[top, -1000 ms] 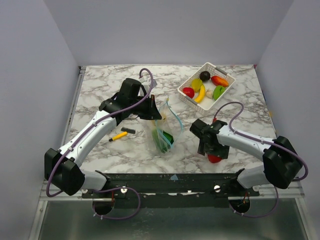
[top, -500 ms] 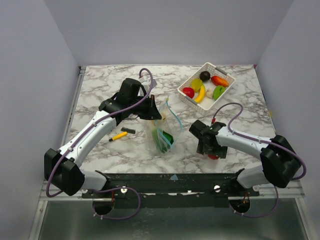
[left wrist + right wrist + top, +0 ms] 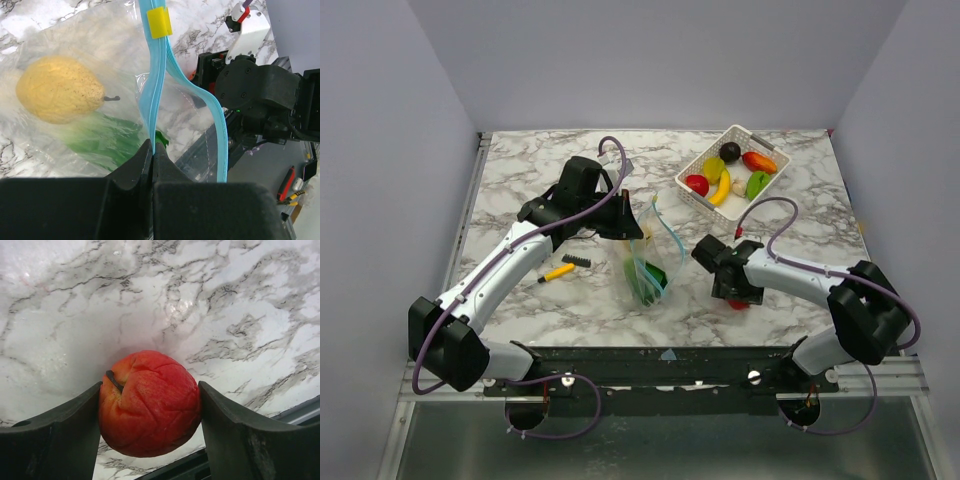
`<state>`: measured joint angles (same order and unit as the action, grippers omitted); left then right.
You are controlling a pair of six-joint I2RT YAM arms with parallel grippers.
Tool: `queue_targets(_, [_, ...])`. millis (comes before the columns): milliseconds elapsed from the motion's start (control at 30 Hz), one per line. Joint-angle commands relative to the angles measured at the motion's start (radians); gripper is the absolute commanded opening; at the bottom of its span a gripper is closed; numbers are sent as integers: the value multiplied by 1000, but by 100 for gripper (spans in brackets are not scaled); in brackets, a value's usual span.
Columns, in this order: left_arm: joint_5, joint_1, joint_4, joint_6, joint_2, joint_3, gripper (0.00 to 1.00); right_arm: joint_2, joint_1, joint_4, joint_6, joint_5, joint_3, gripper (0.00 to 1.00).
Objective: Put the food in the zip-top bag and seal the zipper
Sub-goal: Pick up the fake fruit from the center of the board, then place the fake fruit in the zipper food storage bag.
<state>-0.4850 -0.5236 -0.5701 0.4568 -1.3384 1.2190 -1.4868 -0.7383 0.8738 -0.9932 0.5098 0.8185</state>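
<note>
Red fruit clamped by right gripper, bag mouth pinched by left

Red fruit sits between the fingers of the right gripper, both pads pressed to its sides. Fruit is low over the marble table, near edge, right of the bag; cannot tell if it touches the surface. Left gripper is closed tight on the zipper, holding one light blue strip up. The other strip bows away to the right, so the mouth gapes. Yellow slider tab sits at the far end of the pinched strip. Zip-top bag hangs mid-table between the two arms, its bottom on the marble. Inside it: a yellow speckled fruit and a green vegetable. White basket at far right holds more toy food: red, yellow, green, orange, dark purple. Yellow-and-black tool lies left of the bag, apart from it.
</note>
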Motion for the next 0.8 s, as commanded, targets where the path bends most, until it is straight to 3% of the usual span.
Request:
queue_targets(0, [-25, 4, 13, -3, 20, 8, 0, 16, -5, -56, 60, 28, 48, 43])
queue_targets(300, [-21, 5, 10, -5, 19, 10, 0, 291, -5, -304, 305, -206, 82, 13])
queue_targets(433, [-17, 5, 11, -6, 18, 9, 0, 412, -5, -402, 357, -298, 103, 5])
queue_targets(600, [-19, 5, 11, -5, 16, 11, 0, 521, -5, -615, 413, -529, 97, 3])
queue_targets(767, [-21, 5, 12, -4, 16, 10, 0, 451, -7, -801, 394, -831, 113, 7])
